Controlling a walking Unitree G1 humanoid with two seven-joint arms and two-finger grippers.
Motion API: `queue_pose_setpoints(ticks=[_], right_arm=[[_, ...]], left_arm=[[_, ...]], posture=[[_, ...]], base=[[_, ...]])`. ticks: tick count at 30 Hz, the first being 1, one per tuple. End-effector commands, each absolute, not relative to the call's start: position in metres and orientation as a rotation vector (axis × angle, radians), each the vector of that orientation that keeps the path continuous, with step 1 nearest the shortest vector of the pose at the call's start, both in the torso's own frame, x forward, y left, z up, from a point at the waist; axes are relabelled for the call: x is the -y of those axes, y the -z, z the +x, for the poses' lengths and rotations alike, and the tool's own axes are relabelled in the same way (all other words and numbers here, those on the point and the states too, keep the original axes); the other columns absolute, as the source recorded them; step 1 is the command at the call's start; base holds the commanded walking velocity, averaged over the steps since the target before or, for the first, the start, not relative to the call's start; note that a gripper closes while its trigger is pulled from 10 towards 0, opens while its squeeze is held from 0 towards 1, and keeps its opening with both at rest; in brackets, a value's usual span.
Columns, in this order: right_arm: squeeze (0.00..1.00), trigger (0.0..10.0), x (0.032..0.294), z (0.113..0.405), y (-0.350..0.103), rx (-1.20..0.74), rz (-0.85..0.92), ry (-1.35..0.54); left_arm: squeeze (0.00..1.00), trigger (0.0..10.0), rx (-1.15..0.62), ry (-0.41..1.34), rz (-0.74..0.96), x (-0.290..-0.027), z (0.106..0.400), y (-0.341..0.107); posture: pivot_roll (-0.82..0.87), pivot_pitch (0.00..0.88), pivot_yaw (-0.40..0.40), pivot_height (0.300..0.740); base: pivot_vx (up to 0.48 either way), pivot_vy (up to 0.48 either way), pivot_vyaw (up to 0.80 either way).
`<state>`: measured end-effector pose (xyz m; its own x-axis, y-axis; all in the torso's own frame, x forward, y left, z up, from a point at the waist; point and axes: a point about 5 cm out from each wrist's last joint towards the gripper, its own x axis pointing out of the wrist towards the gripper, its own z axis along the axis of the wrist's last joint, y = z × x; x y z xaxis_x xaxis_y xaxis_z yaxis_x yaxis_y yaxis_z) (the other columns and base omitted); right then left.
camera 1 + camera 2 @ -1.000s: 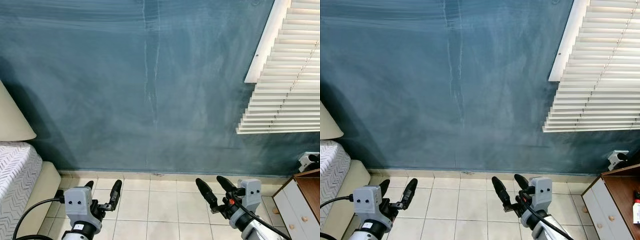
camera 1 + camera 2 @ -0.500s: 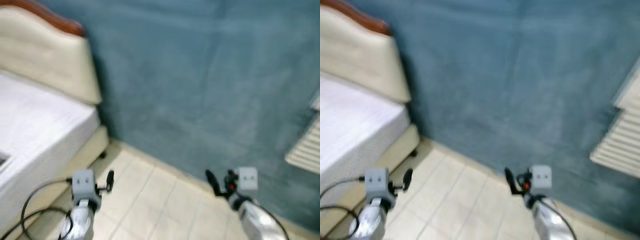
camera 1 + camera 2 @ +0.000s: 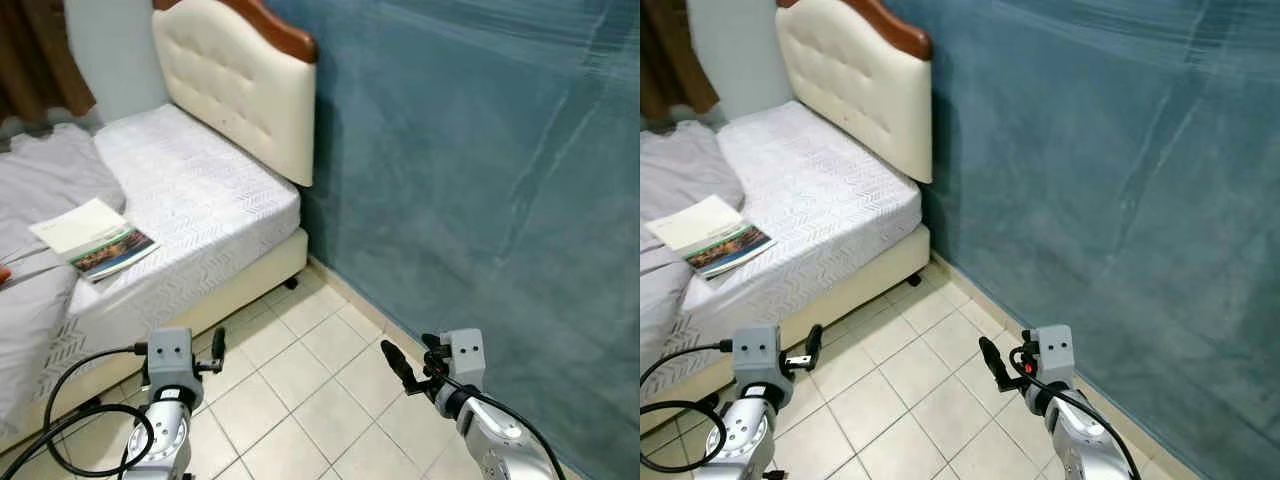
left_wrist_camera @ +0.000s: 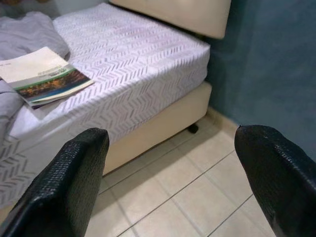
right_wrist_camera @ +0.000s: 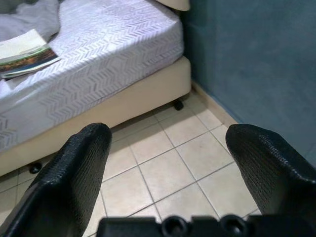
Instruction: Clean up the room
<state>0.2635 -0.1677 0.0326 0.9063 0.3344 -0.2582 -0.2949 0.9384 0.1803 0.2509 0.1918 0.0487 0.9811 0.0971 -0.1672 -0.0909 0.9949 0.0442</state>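
Both arms reach forward over the tiled floor (image 3: 300,375), left pincer (image 4: 173,185) and right pincer (image 5: 168,180) spread empty, magazine (image 3: 95,240) on the bed (image 3: 200,190).

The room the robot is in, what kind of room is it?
Most likely a bedroom. A bed with a white patterned mattress and a padded cream headboard stands against a blue wall, and a magazine lies on the bed beside a grey blanket. The floor is tiled.
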Motion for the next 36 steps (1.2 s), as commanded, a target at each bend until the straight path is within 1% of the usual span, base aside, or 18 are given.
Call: queue_pose_setpoints(ticks=[1,2,3,5,6,9,13,18,22,24,26,28,29,30,31,36], right_arm=[[0.0,10.0,0.167,0.265,-0.037,-0.276,0.143,-0.344],[0.0,10.0,0.165,0.265,-0.037,-0.287,0.155,-0.354],[0.0,10.0,0.159,0.266,-0.04,-0.271,0.048,-0.385],[0.0,10.0,0.159,0.269,-0.044,-0.252,0.075,-0.377],[0.0,10.0,0.161,0.271,-0.045,-0.248,0.116,-0.365],[0.0,10.0,0.167,0.271,-0.039,-0.273,0.113,-0.346],[0.0,10.0,0.169,0.271,-0.033,-0.289,0.136,-0.358],[0.0,10.0,0.168,0.274,-0.03,-0.294,0.17,-0.373],[0.0,10.0,0.167,0.277,-0.03,-0.289,0.174,-0.382],[0.0,10.0,0.167,0.276,-0.031,-0.279,0.157,-0.38],[0.0,10.0,0.169,0.277,-0.031,-0.283,0.135,-0.338],[0.0,10.0,0.173,0.279,-0.044,-0.18,0.175,-0.297],[0.0,10.0,0.173,0.279,-0.044,-0.18,0.175,-0.297],[0.0,10.0,0.176,0.277,-0.055,-0.115,0.127,-0.283],[0.0,10.0,0.176,0.275,-0.058,-0.093,0.106,-0.283],[0.0,10.0,0.173,0.274,-0.056,-0.105,0.106,-0.283]], left_arm=[[0.0,10.0,-0.157,-0.092,0.023,-0.191,0.253,-0.05],[0.0,10.0,-0.167,-0.096,0.012,-0.191,0.254,-0.049],[0.0,10.0,-0.16,-0.105,0.016,-0.191,0.255,-0.05],[0.0,10.0,-0.161,-0.104,0.03,-0.19,0.256,-0.05],[0.0,10.0,-0.16,-0.102,0.023,-0.19,0.256,-0.05],[0.0,10.0,-0.186,-0.109,0.059,-0.19,0.256,-0.046],[0.0,10.0,-0.215,-0.143,0.085,-0.197,0.259,-0.044],[0.0,10.0,-0.173,-0.145,0.154,-0.195,0.26,-0.049],[0.0,10.0,-0.155,-0.117,0.114,-0.195,0.261,-0.051],[0.0,10.0,-0.161,-0.113,0.097,-0.195,0.259,-0.05],[0.0,10.0,-0.166,-0.118,0.097,-0.196,0.258,-0.049],[0.0,10.0,-0.096,-0.085,0.07,-0.196,0.256,-0.059],[0.0,10.0,-0.096,-0.085,0.07,-0.196,0.256,-0.059],[0.0,10.0,-0.044,-0.061,0.081,-0.198,0.253,-0.068],[0.0,10.0,-0.029,-0.063,0.083,-0.201,0.251,-0.071],[0.0,10.0,-0.018,-0.092,0.079,-0.208,0.253,-0.074]], posture=[[0.01,0.0,-0.013,0.74],[0.01,0.0,-0.013,0.74],[0.01,0.0,-0.013,0.74],[0.01,0.0,-0.013,0.74],[0.01,0.0,-0.013,0.74],[0.02,0.0,-0.013,0.74],[0.02,0.0,-0.014,0.74],[0.02,0.0,-0.018,0.74],[0.02,0.0,-0.015,0.74],[0.02,0.0,-0.013,0.74],[0.01,0.0,-0.01,0.74],[0.01,0.0,-0.006,0.74],[0.01,0.0,-0.006,0.74],[0.02,0.0,-0.005,0.74],[0.01,0.0,-0.003,0.74],[0.01,0.0,-0.002,0.74]], base=[[0.48,0.0,0.48],[0.48,0.0,0.48],[0.48,0.0,0.0],[0.48,0.0,0.0],[0.48,0.0,0.7],[0.41,0.0,0.65],[0.0,0.0,0.61],[0.0,0.0,0.6],[0.0,0.0,0.57],[0.48,0.0,0.54],[0.48,0.0,0.0],[0.48,0.0,0.63],[0.48,0.0,0.6],[0.48,0.0,0.6],[0.48,0.0,0.6],[0.48,0.0,0.6]])
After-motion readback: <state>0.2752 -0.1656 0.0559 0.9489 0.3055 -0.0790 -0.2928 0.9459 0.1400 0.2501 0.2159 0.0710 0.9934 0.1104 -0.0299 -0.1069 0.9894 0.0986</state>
